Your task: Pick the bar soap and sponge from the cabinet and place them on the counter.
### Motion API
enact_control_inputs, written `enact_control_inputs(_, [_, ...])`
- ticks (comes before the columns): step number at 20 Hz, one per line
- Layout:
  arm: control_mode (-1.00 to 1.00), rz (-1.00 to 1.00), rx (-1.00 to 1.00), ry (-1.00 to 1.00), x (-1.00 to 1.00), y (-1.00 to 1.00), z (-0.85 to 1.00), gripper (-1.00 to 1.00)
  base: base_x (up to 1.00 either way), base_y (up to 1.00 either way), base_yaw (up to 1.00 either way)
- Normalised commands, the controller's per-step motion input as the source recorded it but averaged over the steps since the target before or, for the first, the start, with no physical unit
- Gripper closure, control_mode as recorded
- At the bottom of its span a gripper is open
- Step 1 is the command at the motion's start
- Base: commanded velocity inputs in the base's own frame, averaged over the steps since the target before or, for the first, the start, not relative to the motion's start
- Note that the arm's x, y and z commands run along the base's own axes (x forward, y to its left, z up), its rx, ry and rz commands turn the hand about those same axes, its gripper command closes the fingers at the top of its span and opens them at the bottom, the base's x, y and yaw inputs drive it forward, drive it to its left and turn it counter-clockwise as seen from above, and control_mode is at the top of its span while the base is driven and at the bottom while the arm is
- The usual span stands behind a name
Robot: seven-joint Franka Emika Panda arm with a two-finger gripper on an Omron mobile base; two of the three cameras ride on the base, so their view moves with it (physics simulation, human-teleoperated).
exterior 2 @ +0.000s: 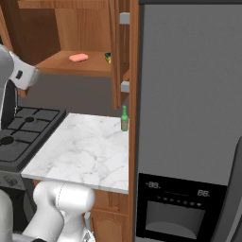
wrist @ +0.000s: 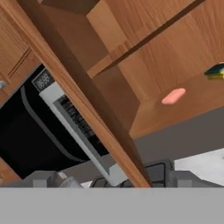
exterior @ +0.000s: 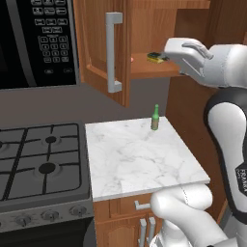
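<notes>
Rendered kitchen, warm brown wood against a grey wall. Bar soap (exterior 2: 78, 57) lying flat on the wooden shelf (exterior 2: 75, 66) of the cabinet (exterior: 144, 29), upper left of the right base frame; seen again as a pink oval at right of centre in the hand frame (wrist: 173, 96). Sponge (exterior: 155, 57) on the same shelf, well apart from the soap, yellow with dark green top, upper middle of the left base frame; a sliver of it at the right edge of the hand frame (wrist: 216, 71), and a small bit behind the door edge in the right base frame (exterior 2: 108, 57). Cabinet doors swung open, long grey handle (exterior: 114, 52) on the left door. Claw (wrist: 107, 180) at the bottom of the hand frame, fingers spread wide and released, grasping nothing, pointed up toward the shelf from outside the cabinet. White wrist housing just beside the sponge at upper right of the left base frame. Marble tabletop (exterior: 140, 159) below at centre, carrying a small green bottle (exterior: 155, 117) near its far edge. Black gas stove (exterior: 38, 159) at lower left, microwave (exterior: 36, 41) at upper left. Grey refrigerator (exterior 2: 189, 118) across the right of the right base frame.
</notes>
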Motion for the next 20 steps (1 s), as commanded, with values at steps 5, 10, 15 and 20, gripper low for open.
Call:
enact_control_inputs(5, [-1.0,0.11,0.11,0.02,0.15,-0.02,-0.05,-1.0,0.0,0.0,0.0])
enact_control_inputs(10, [-1.0,0.12,0.09,0.02,0.25,0.26,-0.15,-1.0,0.0,0.0,0.0])
enact_control_inputs(15, [-1.0,0.1,0.08,0.07,0.27,0.1,-0.15,-1.0,0.0,0.0,0.0])
enact_control_inputs(20, [-1.0,0.1,0.06,0.07,0.28,0.01,-0.16,-1.0,0.0,0.0,0.0])
